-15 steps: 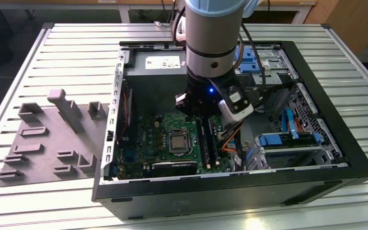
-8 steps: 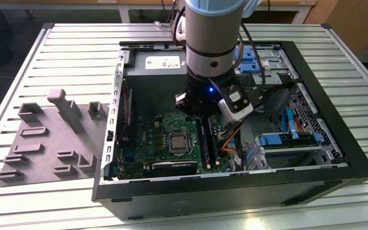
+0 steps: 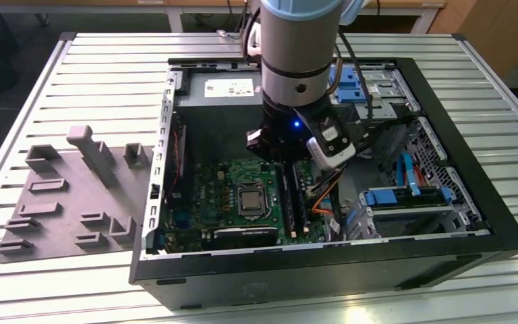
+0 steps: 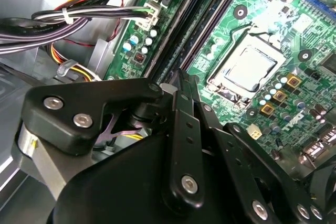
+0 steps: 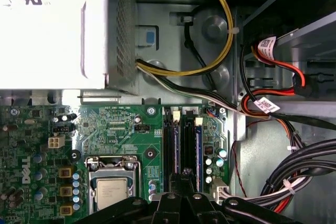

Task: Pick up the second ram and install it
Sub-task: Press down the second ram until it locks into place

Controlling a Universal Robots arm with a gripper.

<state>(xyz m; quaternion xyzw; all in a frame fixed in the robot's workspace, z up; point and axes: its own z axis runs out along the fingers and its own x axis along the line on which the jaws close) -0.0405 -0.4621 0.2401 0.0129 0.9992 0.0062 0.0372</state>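
Worktop (image 3: 88,61): slatted metal surface carrying an open computer case and a grey holder tray.
Computer case (image 3: 331,270): black, lying on its side with the panel off, just beside the tray.
Arm (image 3: 299,61): reaches down into the case, over the memory slots.
Power supply (image 5: 52,30): grey box at the far end of the case, next to the motherboard.
Holder tray (image 3: 70,196): on the exterior view's left, its posts stand upright.
Motherboard (image 5: 113,129): green board, processor socket beside the slots.
Memory slots (image 5: 176,145): long black slots; the pincer sits directly above them.
Pincer (image 5: 185,179): fingers drawn together; they grip nothing.
Second ram (image 5: 198,150): dark blue-black stick, apparently standing in a slot beside the fingers.
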